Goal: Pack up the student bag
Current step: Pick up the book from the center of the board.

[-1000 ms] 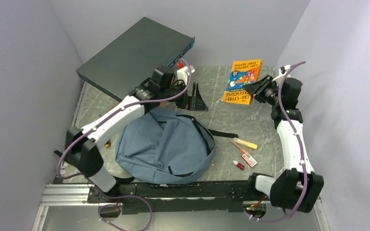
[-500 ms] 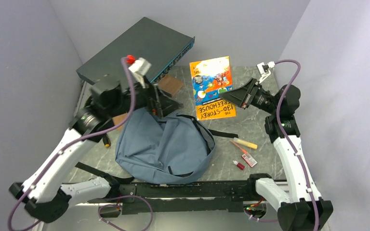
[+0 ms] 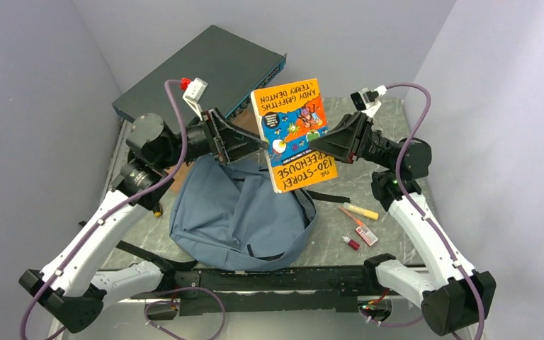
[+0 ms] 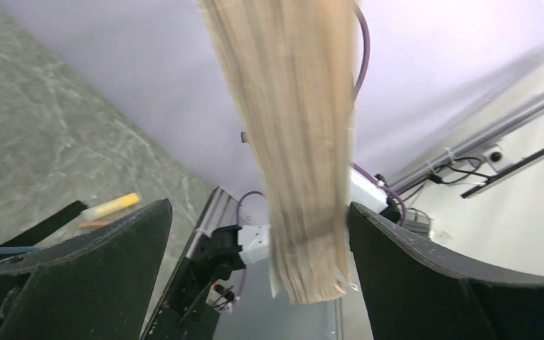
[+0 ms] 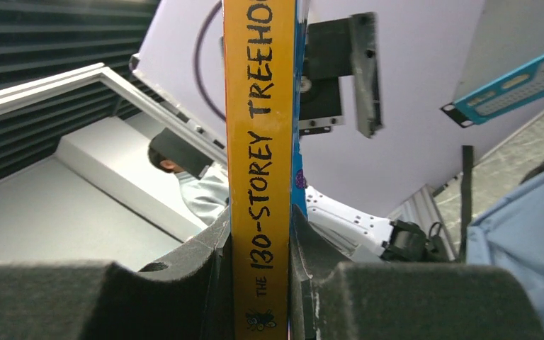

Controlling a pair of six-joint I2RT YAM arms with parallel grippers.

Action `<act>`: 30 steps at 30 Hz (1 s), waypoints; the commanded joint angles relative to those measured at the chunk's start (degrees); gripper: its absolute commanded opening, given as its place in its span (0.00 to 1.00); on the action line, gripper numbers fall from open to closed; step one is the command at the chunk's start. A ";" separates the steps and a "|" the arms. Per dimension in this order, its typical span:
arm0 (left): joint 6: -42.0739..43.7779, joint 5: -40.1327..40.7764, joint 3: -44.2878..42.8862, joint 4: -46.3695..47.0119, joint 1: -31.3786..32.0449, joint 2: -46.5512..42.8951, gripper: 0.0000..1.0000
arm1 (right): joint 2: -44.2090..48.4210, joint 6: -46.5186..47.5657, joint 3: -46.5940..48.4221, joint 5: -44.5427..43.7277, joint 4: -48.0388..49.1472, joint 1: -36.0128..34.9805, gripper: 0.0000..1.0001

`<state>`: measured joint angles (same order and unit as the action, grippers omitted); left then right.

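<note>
Over grey table (image 3: 354, 188), right tool (image 3: 324, 144) pinches book (image 3: 292, 131) spine; left tool (image 3: 258, 146) straddles pages.

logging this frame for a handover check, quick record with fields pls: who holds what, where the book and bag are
book: orange paperback, in the air above the student bag
right gripper: shut on the book's spine
left gripper: open, straddling the book's page edge
student bag: lying on the table, below the book
loose item: yellow marker on the table, right of the bag
</note>
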<state>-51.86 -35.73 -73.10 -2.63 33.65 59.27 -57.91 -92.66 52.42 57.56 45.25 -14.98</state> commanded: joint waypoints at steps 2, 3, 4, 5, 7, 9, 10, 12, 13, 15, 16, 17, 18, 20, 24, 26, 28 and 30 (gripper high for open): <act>-11.39 -6.62 3.19 19.33 -0.60 -0.12 1.00 | 0.65 -5.60 2.11 -6.21 9.97 -2.97 0.00; -11.76 -6.29 3.60 20.13 -0.60 -0.38 1.00 | 0.54 -5.79 2.00 -6.65 10.21 -3.33 0.00; -12.10 -6.00 3.84 20.81 -0.60 -0.58 1.00 | 0.40 -6.00 1.86 -6.89 10.90 -3.69 0.00; -12.66 -6.11 3.99 21.32 -0.60 -0.51 1.00 | 0.23 -6.38 1.69 -7.20 11.63 -3.93 0.00; -16.01 -7.79 4.45 25.97 -0.61 0.57 1.00 | -0.16 -6.53 1.42 -7.29 12.00 -4.16 0.00; -19.79 -9.97 5.02 32.17 -0.60 1.80 1.00 | -0.27 -5.27 1.22 -7.37 10.76 -4.22 0.00; -21.21 -10.91 5.22 34.73 -0.61 2.28 1.00 | -0.30 -4.37 1.12 -7.30 9.66 -4.22 0.00; -21.85 -12.05 4.80 36.00 -0.64 2.53 1.00 | -0.23 -1.81 1.76 -6.89 6.02 -4.26 0.00; -20.72 -12.30 4.00 34.58 -0.61 2.29 1.00 | -0.15 -0.38 2.25 -6.73 4.23 -4.25 0.00; -15.46 -11.72 1.69 28.09 -0.41 1.24 1.00 | 0.07 3.66 3.85 -6.39 -0.85 -4.26 0.00; -12.08 -10.77 0.34 23.25 -0.24 0.76 1.00 | 0.03 5.88 5.02 -6.19 -4.08 -4.43 0.00; -8.70 -9.44 -0.97 18.35 -0.06 0.37 1.00 | -0.05 8.13 6.00 -6.08 -6.94 -4.75 0.00; -6.02 -7.78 -2.15 13.48 -0.05 0.25 1.00 | -0.28 9.70 6.89 -5.81 -8.85 -5.01 0.00; -3.49 -5.89 -3.38 8.24 0.00 0.57 0.98 | -1.08 11.91 8.36 -5.03 -12.11 -5.37 0.00; -5.59 -6.06 -2.98 10.36 -0.06 2.30 0.82 | -2.80 16.94 11.96 -2.98 -17.51 -6.23 0.00; -6.07 -6.02 -2.89 11.22 -0.01 3.00 0.71 | -3.83 21.83 14.82 -1.65 -23.41 -6.40 0.00; -5.20 -4.49 -2.71 10.94 0.01 2.89 0.58 | -4.91 24.93 17.38 -0.06 -28.21 -6.62 0.00; -4.35 -2.06 -1.60 10.92 0.00 1.84 0.43 | -5.45 27.74 19.66 0.43 -32.91 -6.64 0.00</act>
<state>-58.17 -40.66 -74.30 7.11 33.30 62.39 -62.54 -73.82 66.02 56.71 22.35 -21.19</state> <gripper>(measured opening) 0.544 0.259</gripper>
